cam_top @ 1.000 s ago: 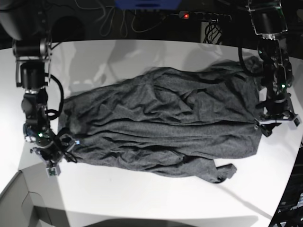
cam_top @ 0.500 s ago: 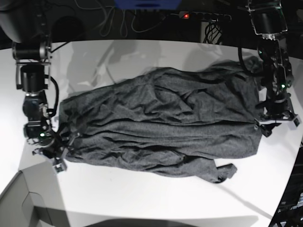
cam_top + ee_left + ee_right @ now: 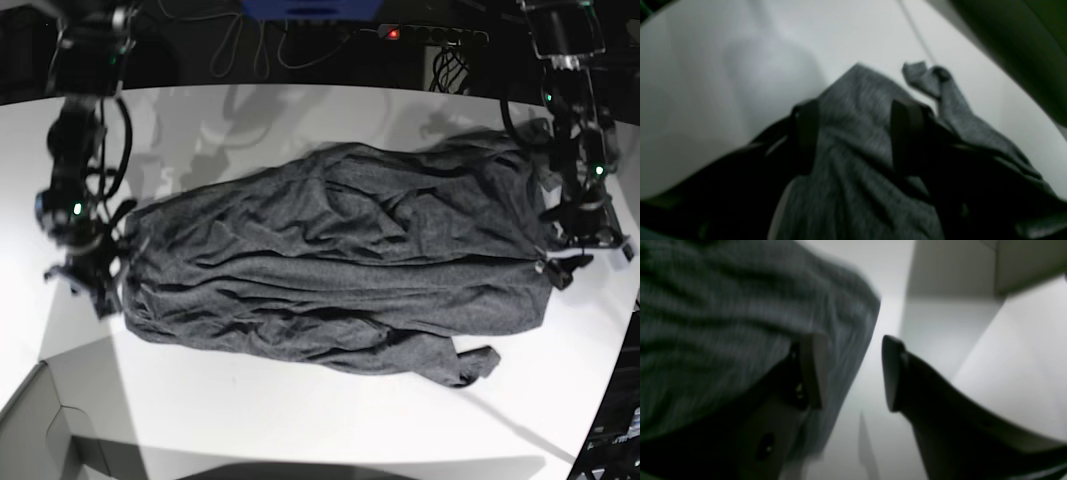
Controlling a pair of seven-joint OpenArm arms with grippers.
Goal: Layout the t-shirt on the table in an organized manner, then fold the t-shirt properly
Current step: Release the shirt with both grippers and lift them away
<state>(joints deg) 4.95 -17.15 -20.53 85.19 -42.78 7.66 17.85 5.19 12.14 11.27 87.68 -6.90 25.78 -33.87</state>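
The table [image 3: 330, 420] is carrying the t-shirt [image 3: 340, 265], which is lying spread lengthwise across its middle, rumpled, one sleeve trailing toward the near edge; the layout step appears unfinished. The left gripper [image 3: 857, 136] is standing at one end with its fingers [image 3: 806, 133] spread and cloth running between them, so whether they are pinching it cannot be told. The right gripper [image 3: 853, 373] is hanging at the opposite end, jaws apart, the shirt's edge beside one finger [image 3: 813, 370], apparently positioned to stretch the fabric flat.

Dim blurry wrist views, bright table [image 3: 330, 420] glare, soft shadows, curved wide-angle edges
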